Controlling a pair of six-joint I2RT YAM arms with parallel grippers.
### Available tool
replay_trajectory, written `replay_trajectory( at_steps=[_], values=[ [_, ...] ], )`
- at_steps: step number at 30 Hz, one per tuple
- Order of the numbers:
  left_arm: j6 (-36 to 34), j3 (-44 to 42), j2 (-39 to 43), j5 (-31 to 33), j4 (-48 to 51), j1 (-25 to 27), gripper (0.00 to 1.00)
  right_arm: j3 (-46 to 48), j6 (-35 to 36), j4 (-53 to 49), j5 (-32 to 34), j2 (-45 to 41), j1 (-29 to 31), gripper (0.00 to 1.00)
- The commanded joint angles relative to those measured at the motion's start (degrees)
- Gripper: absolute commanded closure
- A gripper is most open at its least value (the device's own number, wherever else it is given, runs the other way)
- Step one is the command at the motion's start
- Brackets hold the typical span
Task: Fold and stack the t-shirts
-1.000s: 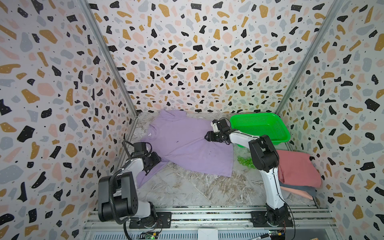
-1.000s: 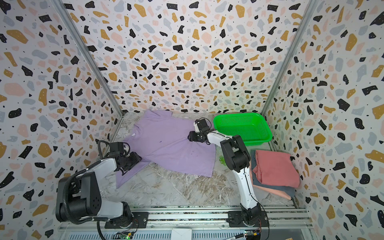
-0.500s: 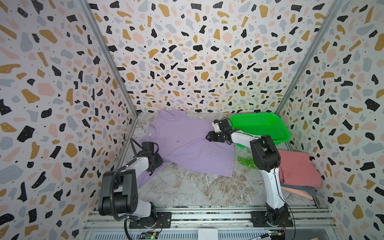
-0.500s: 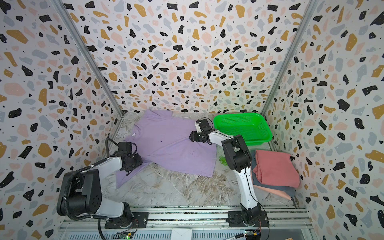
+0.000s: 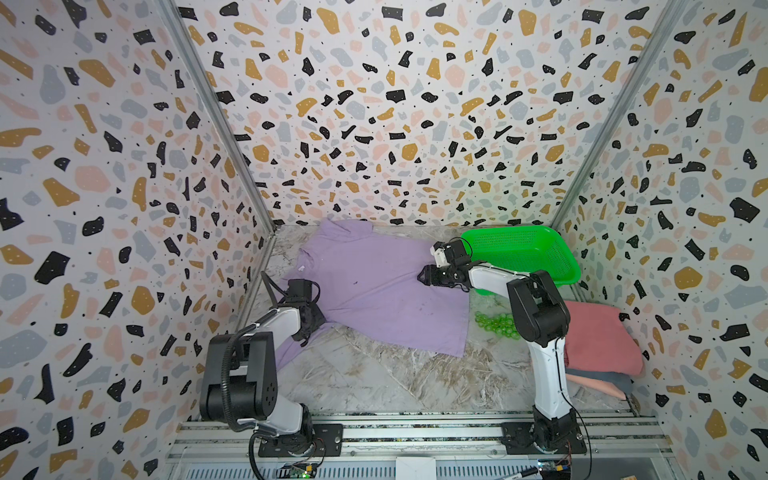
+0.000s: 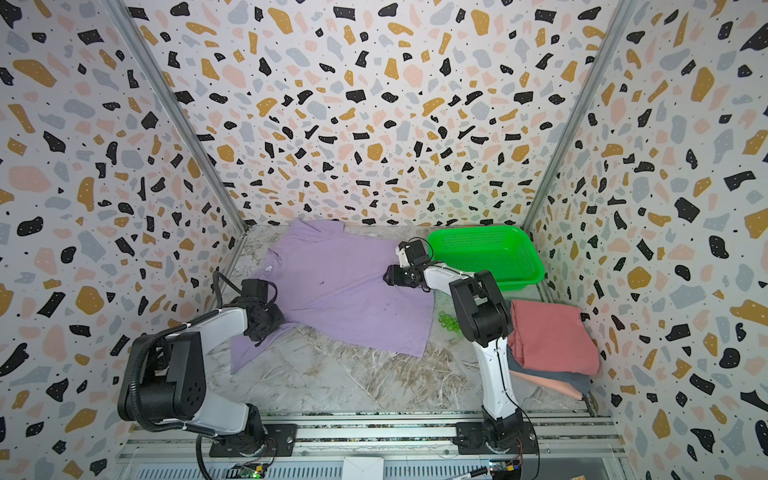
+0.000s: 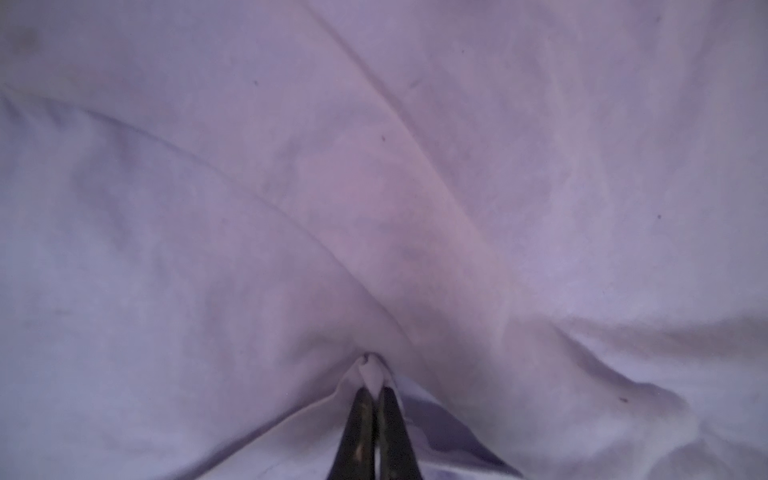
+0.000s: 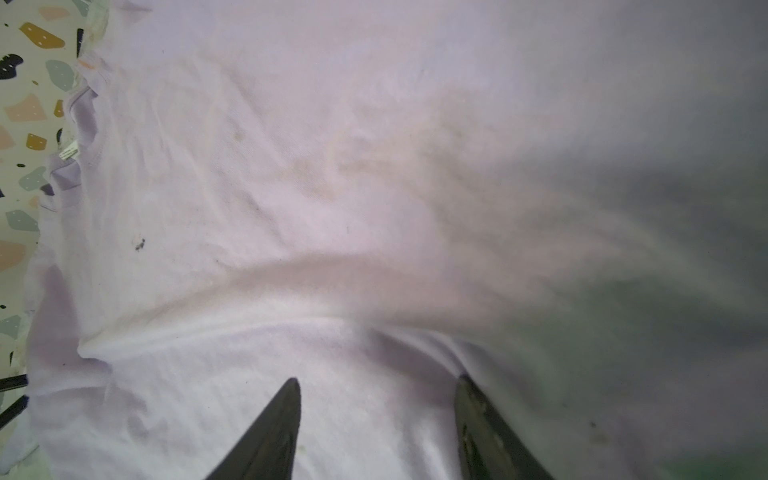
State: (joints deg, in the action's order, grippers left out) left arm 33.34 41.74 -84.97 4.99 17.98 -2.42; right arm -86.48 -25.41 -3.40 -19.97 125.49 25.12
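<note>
On table (image 5: 374, 386), lavender t-shirt (image 5: 374, 286) runs diagonal, collar leftward; left gripper (image 7: 375, 388) pinches it, right gripper (image 8: 378, 378) splayed.

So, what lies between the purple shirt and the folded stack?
The green balls and the right arm, seen in both top views.

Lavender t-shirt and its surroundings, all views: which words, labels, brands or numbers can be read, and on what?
No text is readable.
Small white neck tag on the lavender short-sleeved cloth t-shirt: print too small and blurred to read.
Green mesh plastic basket: no lettering visible.
Terrazzo-patterned walls: pattern only, no signs.
</note>
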Motion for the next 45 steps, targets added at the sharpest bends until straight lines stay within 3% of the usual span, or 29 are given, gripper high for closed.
replay_trajectory(
  at_steps=[1,6,9,13,15,16,19,21,26,31,37,45],
  values=[
    [0.37,0.58,6.52,3.13,5.96,1.58,1.0,1.11,0.62,-2.71,0.43,-2.01,-0.52,0.4],
    [1.29,-0.18,16.81,2.55,17.03,5.35,1.0,1.22,0.89,-2.41,-0.06,-1.5,-0.69,0.41],
    [2.49,-1.79,23.39,-4.15,23.71,8.46,0.97,1.17,1.19,-2.49,-0.38,-1.47,-0.78,0.41],
    [5.26,-1.55,32.52,-18.65,22.85,10.06,0.71,1.11,1.67,-3.39,-0.27,-1.72,-1.13,0.41],
    [4.8,1.07,34.21,-19.8,21.19,9.97,0.56,1.27,1.78,-3.84,-0.23,-2.16,-1.39,0.41],
    [3.16,3.44,33.46,-17.2,22.03,9.97,0.45,1.31,2.0,-4.14,-0.29,-2.54,-1.49,0.41],
    [-0.55,8.44,27.6,-7.34,23.48,9.84,0.42,1.44,2.71,-5.53,-0.29,-4.16,-1.51,0.41],
    [-1.66,9.78,22.85,-4.79,20.07,9.59,0.41,2.4,2.66,-6.01,-0.48,-5.92,-1.49,0.41],
    [-1.29,10.73,9.4,-5.98,2.42,6.21,0.39,7.85,1.09,-5.34,0.92,-11.64,-0.97,0.41],
    [-1.26,17.35,-6.89,-10.55,-7.03,2.94,0.39,9.47,-1.05,-3.7,3.13,-11.8,-0.06,0.41],
    [-3.43,24.6,-19.52,-9.62,-8.87,2.38,0.4,3.64,-1.81,-6.43,7.34,-6.13,2.62,0.41],
    [0.79,22.05,-26.57,-10.2,-11.64,-4.46,0.43,-10.62,-3.22,-12.93,11.43,6.7,3.26,0.41]
  ],
)
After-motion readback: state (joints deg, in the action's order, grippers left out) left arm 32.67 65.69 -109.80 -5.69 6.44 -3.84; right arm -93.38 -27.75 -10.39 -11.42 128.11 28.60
